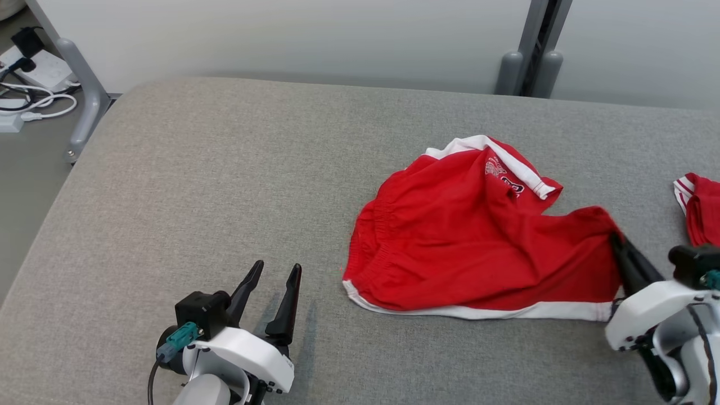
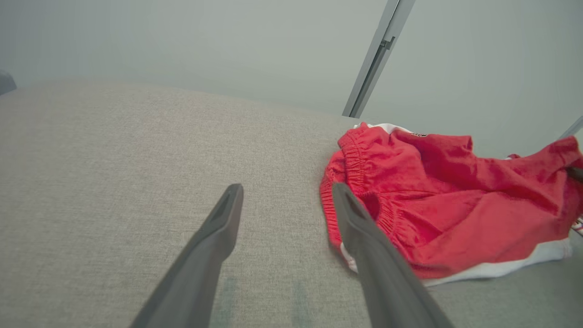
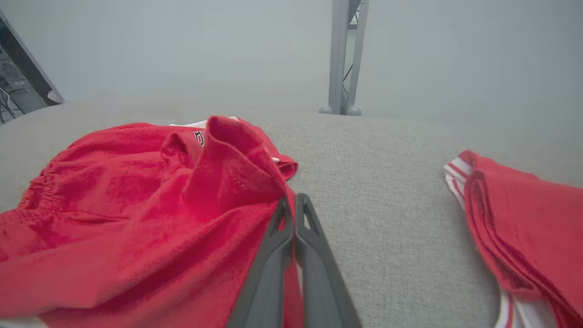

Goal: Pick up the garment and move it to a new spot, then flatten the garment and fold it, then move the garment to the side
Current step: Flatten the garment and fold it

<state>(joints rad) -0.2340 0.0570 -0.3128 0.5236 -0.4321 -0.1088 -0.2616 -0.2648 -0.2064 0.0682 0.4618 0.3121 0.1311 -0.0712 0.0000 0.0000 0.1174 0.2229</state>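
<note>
The garment [image 1: 478,242] is a pair of red shorts with white trim and an elastic waistband, lying crumpled on the grey padded table [image 1: 225,169], right of centre. My right gripper [image 1: 617,239] is shut on the garment's right edge. In the right wrist view the garment [image 3: 136,205] rises into a small peak beside the closed gripper [image 3: 291,200]. My left gripper [image 1: 277,265] stands open over bare table, a little left of the waistband. The left wrist view has the garment [image 2: 446,196] just past the right finger of the open gripper [image 2: 287,187].
A second red garment with white stripes [image 1: 700,208] lies folded at the table's right edge, also seen as a folded red garment [image 3: 524,218] in the right wrist view. Cables and a power strip [image 1: 34,84] lie on the floor past the table's left edge. A grey post [image 1: 531,62] stands behind.
</note>
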